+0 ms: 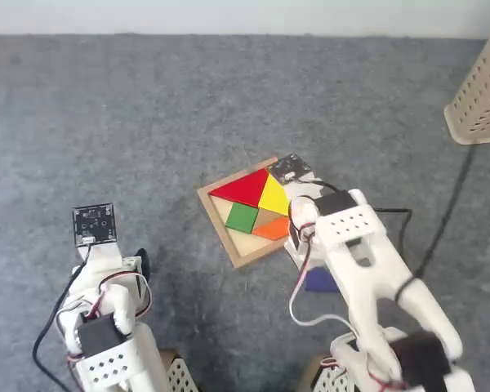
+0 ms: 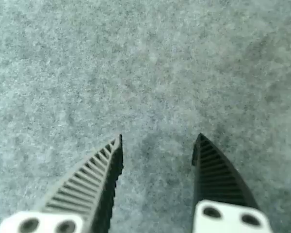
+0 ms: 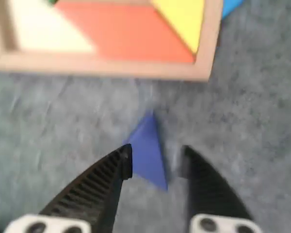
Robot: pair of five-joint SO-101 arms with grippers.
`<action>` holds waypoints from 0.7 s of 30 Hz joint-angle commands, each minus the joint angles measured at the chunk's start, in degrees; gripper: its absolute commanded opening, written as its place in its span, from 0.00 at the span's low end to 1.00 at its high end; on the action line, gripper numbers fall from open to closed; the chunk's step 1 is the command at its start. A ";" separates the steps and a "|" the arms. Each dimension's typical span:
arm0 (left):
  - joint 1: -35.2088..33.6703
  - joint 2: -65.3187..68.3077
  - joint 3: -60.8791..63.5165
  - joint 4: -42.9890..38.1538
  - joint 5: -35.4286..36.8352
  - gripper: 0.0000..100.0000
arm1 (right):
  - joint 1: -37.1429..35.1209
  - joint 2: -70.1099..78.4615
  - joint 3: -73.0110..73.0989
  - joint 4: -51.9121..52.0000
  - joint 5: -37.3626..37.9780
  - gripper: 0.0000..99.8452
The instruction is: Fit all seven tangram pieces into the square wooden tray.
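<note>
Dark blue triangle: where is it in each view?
High view: dark blue triangle under the right arm, beside the wooden tray.
Right wrist view: triangle between the open jaws, off the tray rim.
Left wrist view: grey carpet, open jaws.
Shared landmark: the tray.

The right gripper (image 3: 157,150) stands parted astride a blue triangle (image 3: 148,143) on grey carpet (image 3: 252,121). The wooden tray (image 3: 111,68) lies just beyond.
</note>
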 commanded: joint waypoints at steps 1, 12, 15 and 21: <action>0.09 -0.62 -0.31 0.18 0.53 0.23 | -1.89 -6.99 0.09 3.65 2.81 0.27; 0.09 -0.62 -0.31 0.18 0.53 0.23 | -8.48 -1.27 10.11 -5.93 2.29 0.27; 0.09 -0.62 -0.31 0.18 0.53 0.23 | -8.48 1.27 10.29 -7.43 2.29 0.27; 0.09 -0.62 -0.31 0.18 0.53 0.23 | -8.48 5.05 10.73 -9.10 2.29 0.27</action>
